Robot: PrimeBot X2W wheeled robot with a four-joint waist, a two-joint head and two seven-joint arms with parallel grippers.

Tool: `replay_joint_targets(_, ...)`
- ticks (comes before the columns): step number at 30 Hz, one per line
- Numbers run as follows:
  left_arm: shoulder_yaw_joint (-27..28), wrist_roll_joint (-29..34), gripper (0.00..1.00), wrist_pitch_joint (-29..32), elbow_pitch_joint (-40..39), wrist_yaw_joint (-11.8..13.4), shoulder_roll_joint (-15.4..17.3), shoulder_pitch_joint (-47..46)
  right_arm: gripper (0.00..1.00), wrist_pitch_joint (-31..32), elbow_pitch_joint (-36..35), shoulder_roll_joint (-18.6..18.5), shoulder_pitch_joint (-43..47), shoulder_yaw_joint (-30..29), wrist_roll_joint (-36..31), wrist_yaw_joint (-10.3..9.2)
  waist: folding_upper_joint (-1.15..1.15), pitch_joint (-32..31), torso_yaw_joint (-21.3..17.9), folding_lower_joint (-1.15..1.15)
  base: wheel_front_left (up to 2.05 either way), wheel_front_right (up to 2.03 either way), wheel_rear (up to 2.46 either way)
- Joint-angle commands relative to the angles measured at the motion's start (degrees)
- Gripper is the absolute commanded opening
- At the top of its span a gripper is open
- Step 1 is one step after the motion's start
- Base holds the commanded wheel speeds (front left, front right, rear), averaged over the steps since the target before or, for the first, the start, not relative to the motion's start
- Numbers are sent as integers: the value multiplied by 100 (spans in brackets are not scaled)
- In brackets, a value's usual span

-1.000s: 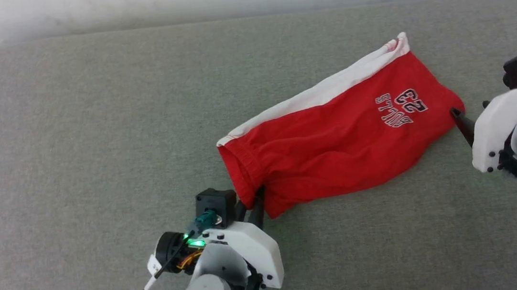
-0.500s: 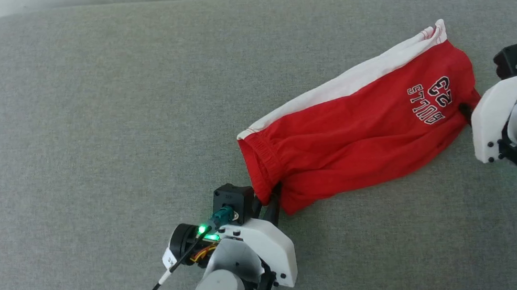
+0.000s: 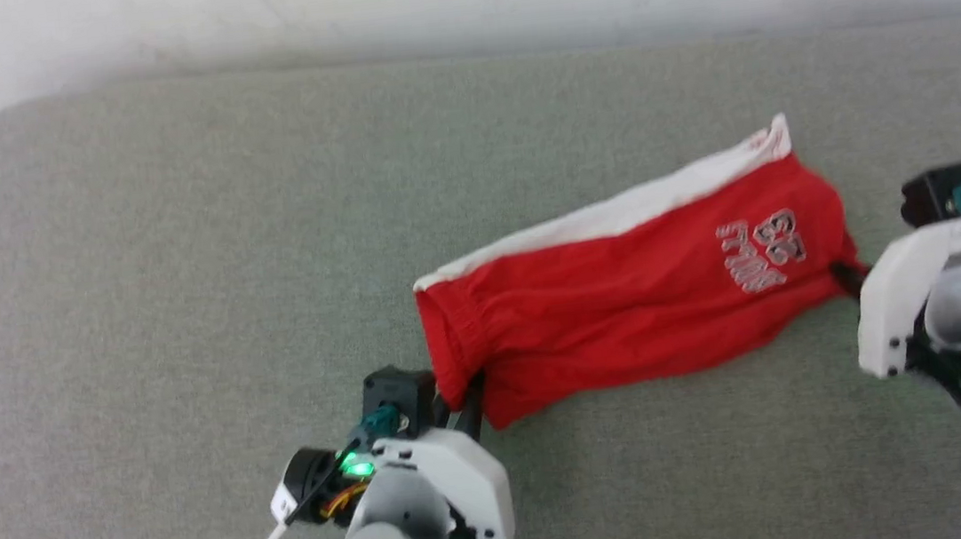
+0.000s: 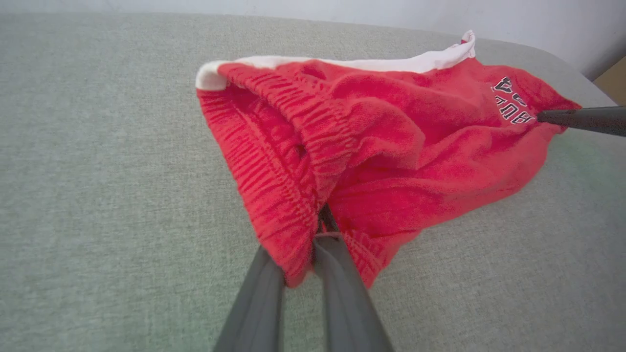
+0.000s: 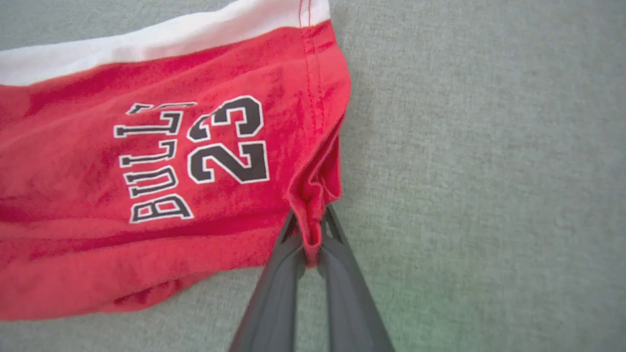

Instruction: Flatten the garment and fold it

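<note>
A grey-green, fabric-covered surface point(image 3: 179, 292) with a rounded far-left corner spreads across the head view. On its right half lies one thing — the garment point(image 3: 627, 308), red shorts drawn out lengthwise, white stripe along the far edge, gathered waist toward the left, the printed "23" toward the right end.

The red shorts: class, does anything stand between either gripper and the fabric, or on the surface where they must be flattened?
Nothing visible does. The left gripper is shut on the waistband, the right gripper on the leg hem, and the grey surface around the shorts shows no other object.
</note>
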Motion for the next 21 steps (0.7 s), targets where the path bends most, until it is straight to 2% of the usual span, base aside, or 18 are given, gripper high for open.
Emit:
replay_joint_targets(1,41,-64,0,10,9,3,105,149,0,-5,-195,-75,289,22,187,-12,0,-432,-182,0,0,0,0)
replay_joint_targets(5,78,-134,0,56,-25,7,235,322,0,59,-632,-116,764,-16,480,-12,0,-694,-273,0,0,0,0)
replay_joint_targets(13,193,-356,0,237,-395,110,564,912,0,572,-2274,-69,2313,-506,822,-12,0,-1188,-471,0,0,0,0)
replay_joint_targets(18,199,-614,0,714,-759,176,804,1391,0,1003,-3452,222,3234,-1077,698,-12,0,-1263,-521,0,0,0,0)
replay_joint_targets(21,179,-685,0,956,-869,225,937,1567,0,1198,-3869,463,3636,-1289,531,-12,0,-1215,-542,0,0,0,0)
